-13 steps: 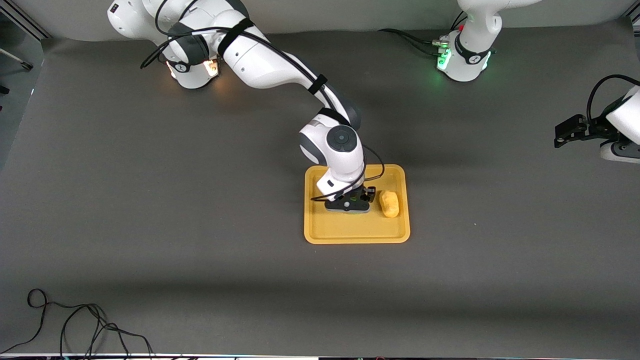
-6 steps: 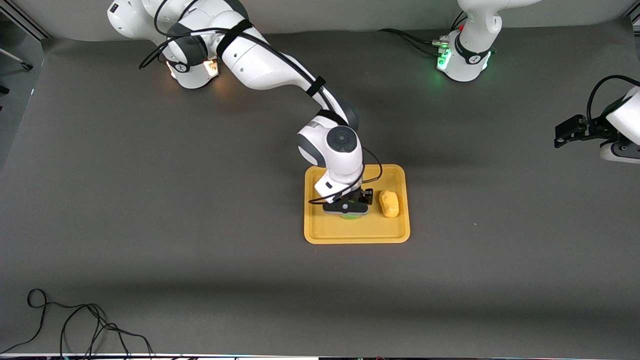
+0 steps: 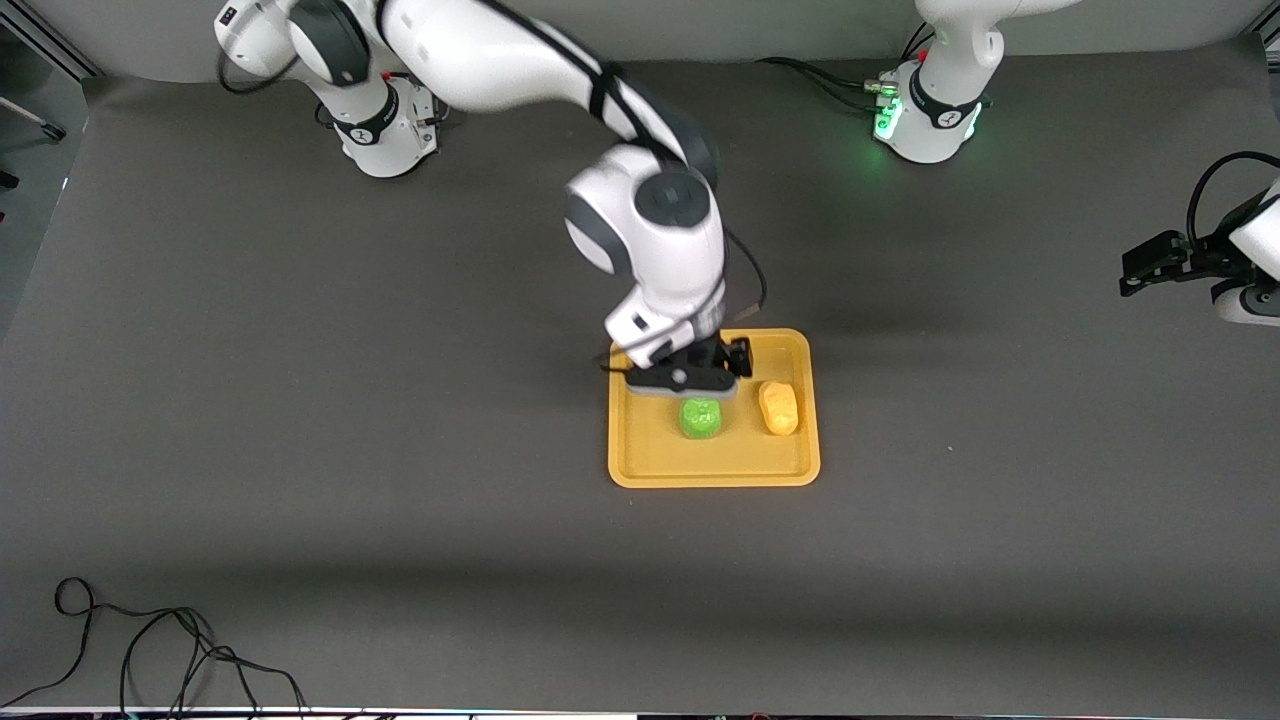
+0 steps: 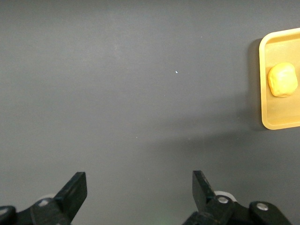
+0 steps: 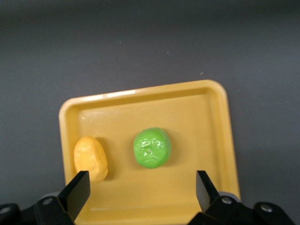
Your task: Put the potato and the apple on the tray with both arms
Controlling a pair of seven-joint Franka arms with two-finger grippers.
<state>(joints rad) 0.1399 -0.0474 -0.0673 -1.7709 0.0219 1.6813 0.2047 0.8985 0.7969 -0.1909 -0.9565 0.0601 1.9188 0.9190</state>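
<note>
The yellow-orange tray (image 3: 713, 478) lies mid-table. The green apple (image 3: 701, 417) and the yellow-orange potato (image 3: 778, 407) lie side by side in it, apart from each other. My right gripper (image 3: 690, 376) hangs open and empty above the tray, just off the apple. In the right wrist view the apple (image 5: 152, 147) and potato (image 5: 90, 158) lie on the tray (image 5: 140, 93) below the open right gripper (image 5: 140, 192). My left gripper (image 3: 1150, 268) waits open and empty over bare table at the left arm's end. The left wrist view shows it (image 4: 138, 190), with the potato (image 4: 282, 79) on the tray (image 4: 276, 124).
The table is covered with a dark grey mat (image 3: 400, 400). A black cable (image 3: 150, 650) lies coiled near the front edge at the right arm's end. The two arm bases (image 3: 385, 130) (image 3: 930, 120) stand along the table's edge farthest from the front camera.
My right gripper has let go of the apple and risen; the apple now lies uncovered on the tray. The left arm has shifted slightly.
</note>
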